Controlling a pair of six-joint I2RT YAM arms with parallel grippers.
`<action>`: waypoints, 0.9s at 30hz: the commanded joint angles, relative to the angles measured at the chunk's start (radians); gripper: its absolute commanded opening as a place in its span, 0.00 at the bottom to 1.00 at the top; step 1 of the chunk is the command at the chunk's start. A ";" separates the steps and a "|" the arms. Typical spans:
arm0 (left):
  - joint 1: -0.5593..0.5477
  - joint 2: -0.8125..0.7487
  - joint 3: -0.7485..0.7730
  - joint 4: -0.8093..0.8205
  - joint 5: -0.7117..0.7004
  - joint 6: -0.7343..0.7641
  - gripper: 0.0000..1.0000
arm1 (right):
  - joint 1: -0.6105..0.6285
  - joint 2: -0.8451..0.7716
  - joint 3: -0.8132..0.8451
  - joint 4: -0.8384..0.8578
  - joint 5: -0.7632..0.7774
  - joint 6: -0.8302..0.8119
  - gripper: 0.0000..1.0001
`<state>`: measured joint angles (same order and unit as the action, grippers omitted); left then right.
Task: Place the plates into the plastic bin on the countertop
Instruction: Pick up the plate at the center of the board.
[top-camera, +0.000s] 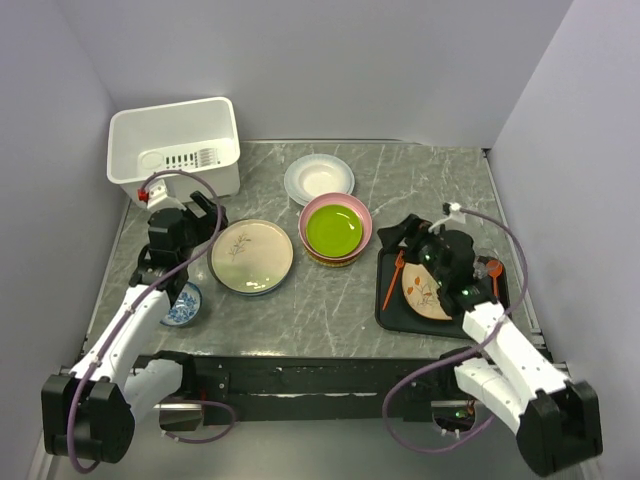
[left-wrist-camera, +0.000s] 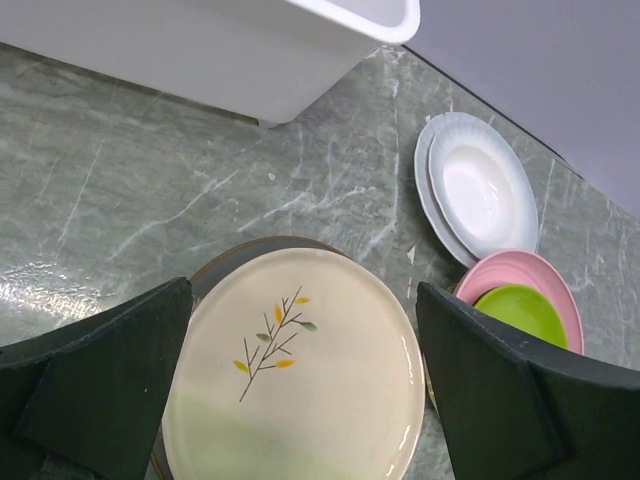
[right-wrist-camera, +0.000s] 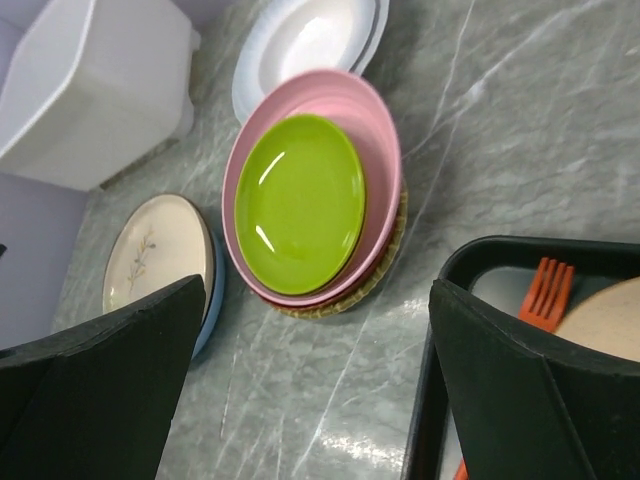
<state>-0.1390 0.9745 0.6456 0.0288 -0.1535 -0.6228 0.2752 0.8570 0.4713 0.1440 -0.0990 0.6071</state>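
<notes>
Holds left gripper (left-wrist-camera: 303, 372) spread wide by cream twig plate (top-camera: 251, 254), left of centre; right gripper (right-wrist-camera: 315, 372) likewise spread, facing green plate (right-wrist-camera: 300, 200) on pink plate (right-wrist-camera: 378, 130).

A lab booth mocked up as a kitchen: plain pale walls (top-camera: 300, 60) box in a marbled countertop (top-camera: 430, 190) left, right and far, robot arms (top-camera: 125, 335) are bolted at its near edge, and plates (top-camera: 251, 256), a bin (top-camera: 170, 108) and a tray (top-camera: 390, 310) sit on it.
</notes>
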 joint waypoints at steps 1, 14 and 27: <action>-0.004 -0.028 0.015 0.003 0.037 -0.011 0.99 | 0.100 0.089 0.096 -0.001 -0.001 -0.003 1.00; -0.004 0.116 0.154 -0.122 0.211 0.012 0.99 | 0.274 0.316 0.280 0.023 -0.137 0.010 1.00; 0.010 0.148 0.152 -0.250 0.158 0.021 0.99 | 0.420 0.729 0.510 0.014 -0.225 0.042 0.81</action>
<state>-0.1387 1.1259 0.7967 -0.1993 0.0189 -0.6144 0.6605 1.5089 0.8997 0.1341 -0.2871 0.6327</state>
